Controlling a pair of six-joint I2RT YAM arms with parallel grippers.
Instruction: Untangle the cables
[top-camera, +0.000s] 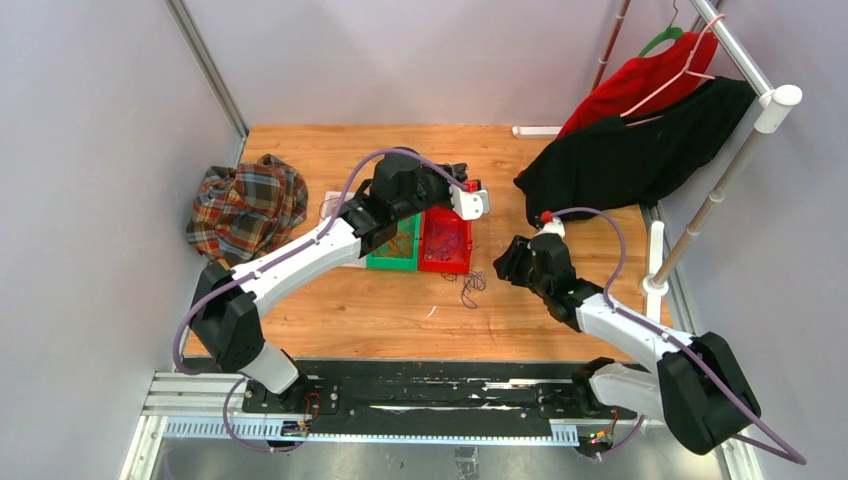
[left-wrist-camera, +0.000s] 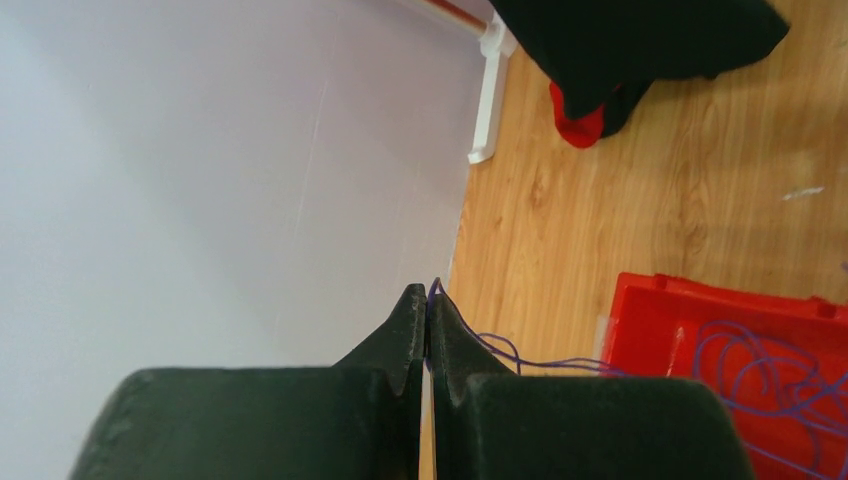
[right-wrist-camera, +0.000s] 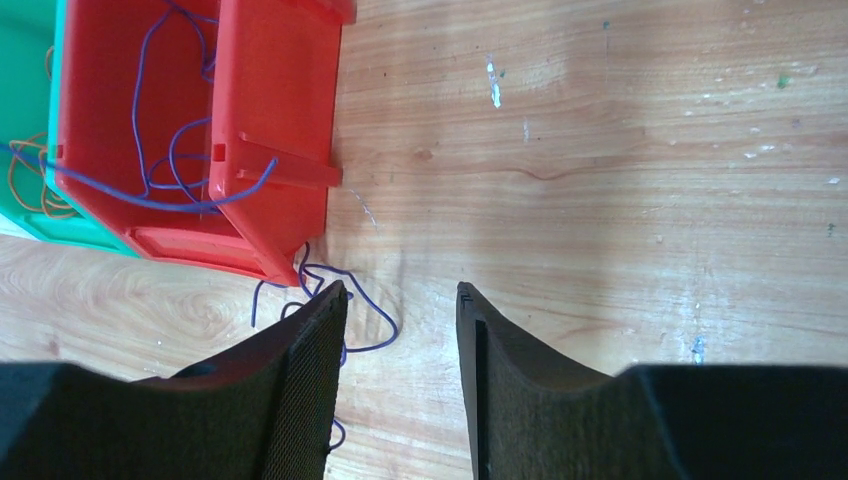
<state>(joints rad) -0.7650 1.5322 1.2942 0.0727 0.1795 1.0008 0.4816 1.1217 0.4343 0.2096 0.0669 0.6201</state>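
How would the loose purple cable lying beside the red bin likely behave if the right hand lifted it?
Probably floppy: the purple cable lies in slack, curling loops on the table. Likely very light, since it is thread-thin next to the red bin. It may tangle or snag when lifted, as its loops cross one another.

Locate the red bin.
Top view: the red bin sits in the middle of the table, right of the green bin, loose purple cable at its near corner.
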